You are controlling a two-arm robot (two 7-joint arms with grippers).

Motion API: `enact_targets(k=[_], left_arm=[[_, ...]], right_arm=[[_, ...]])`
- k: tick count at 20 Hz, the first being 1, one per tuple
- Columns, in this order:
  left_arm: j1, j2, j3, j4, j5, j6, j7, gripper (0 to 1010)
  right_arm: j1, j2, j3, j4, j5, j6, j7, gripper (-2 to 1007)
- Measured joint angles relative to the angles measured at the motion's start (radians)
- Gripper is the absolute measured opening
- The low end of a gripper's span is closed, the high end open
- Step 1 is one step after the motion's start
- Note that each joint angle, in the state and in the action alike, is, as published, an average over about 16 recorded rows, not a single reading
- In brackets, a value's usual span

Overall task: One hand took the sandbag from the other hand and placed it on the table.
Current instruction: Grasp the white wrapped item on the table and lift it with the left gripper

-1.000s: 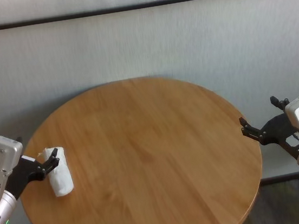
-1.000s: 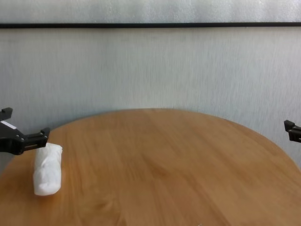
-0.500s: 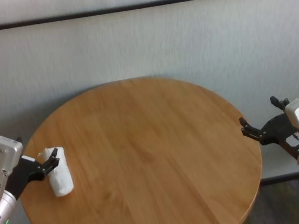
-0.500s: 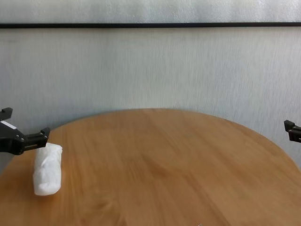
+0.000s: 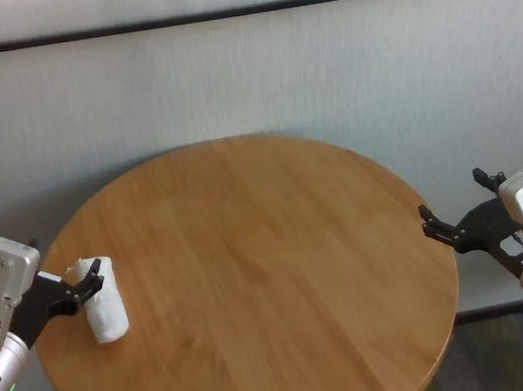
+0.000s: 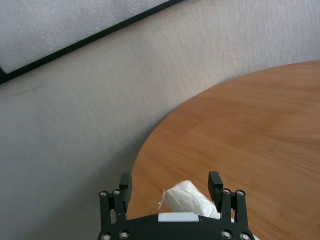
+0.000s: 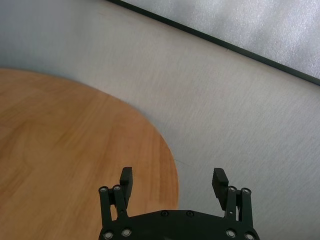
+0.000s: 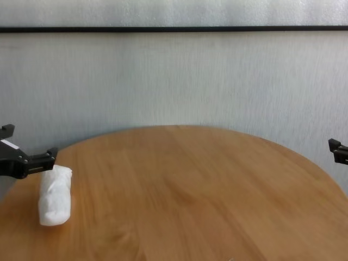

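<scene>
Left gripper (image 6: 171,186), green-ringed, jaws spread wide over the far end of the sandbag (image 5: 105,311), gripping nothing. Sandbag lies flat on the table (image 5: 253,282) near its left edge. Right gripper (image 7: 174,182), blue-ringed, also wide and empty, off the right rim. Looks pre-pickup; next, left closes on the bag and lifts it toward the right.

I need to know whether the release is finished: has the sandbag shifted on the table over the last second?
No. The sandbag lies at the same spot near the table's left edge, with the open left gripper at its far end.
</scene>
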Motion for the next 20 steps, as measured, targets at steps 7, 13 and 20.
enact_targets(k=[7,13,20], left_arm=[[0.000,0.000,0.000,0.000,0.000,0.000,0.000,999],[0.000,0.000,0.000,0.000,0.000,0.000,0.000,1000],[0.000,0.000,0.000,0.000,0.000,0.000,0.000,999]], right_arm=[[0.000,0.000,0.000,0.000,0.000,0.000,0.000,1005],[0.000,0.000,0.000,0.000,0.000,0.000,0.000,1005],[0.000,0.000,0.000,0.000,0.000,0.000,0.000,1005]])
